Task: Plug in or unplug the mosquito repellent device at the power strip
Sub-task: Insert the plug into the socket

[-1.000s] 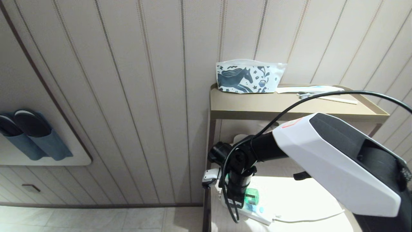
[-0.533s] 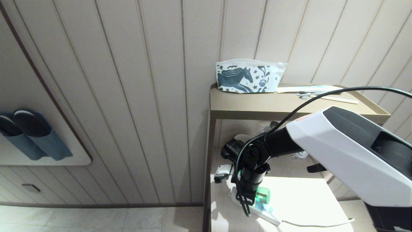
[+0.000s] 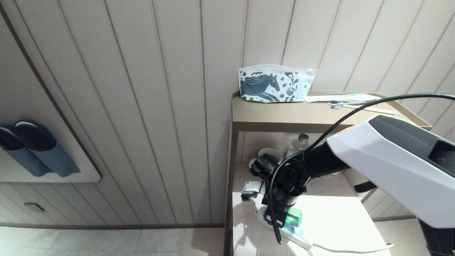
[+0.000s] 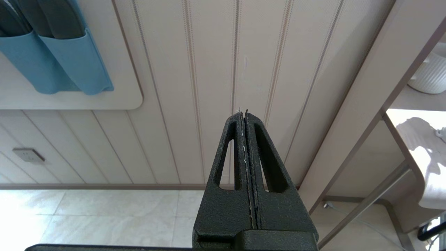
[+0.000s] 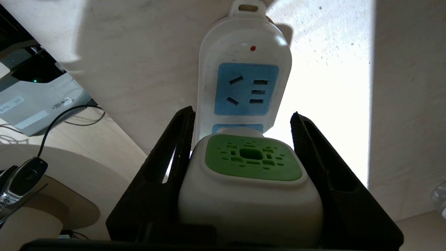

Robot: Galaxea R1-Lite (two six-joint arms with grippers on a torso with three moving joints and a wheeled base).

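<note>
The right gripper (image 5: 244, 167) pointed down over the lower shelf (image 3: 341, 220), and its jaws stood on both sides of the mosquito repellent device (image 5: 249, 184). The fingers (image 5: 167, 153) seemed close to its white body, but firm contact could not be told. The device sat on the power strip (image 5: 244, 76), beside a free light-blue socket. In the head view its green bottle (image 3: 294, 217) showed under the wrist. The left gripper (image 4: 246, 118) hung apart near the wall, its jaws pressed together.

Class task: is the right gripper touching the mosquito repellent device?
Touching. In the right wrist view, both fingers of the right gripper press the mosquito repellent device.
</note>
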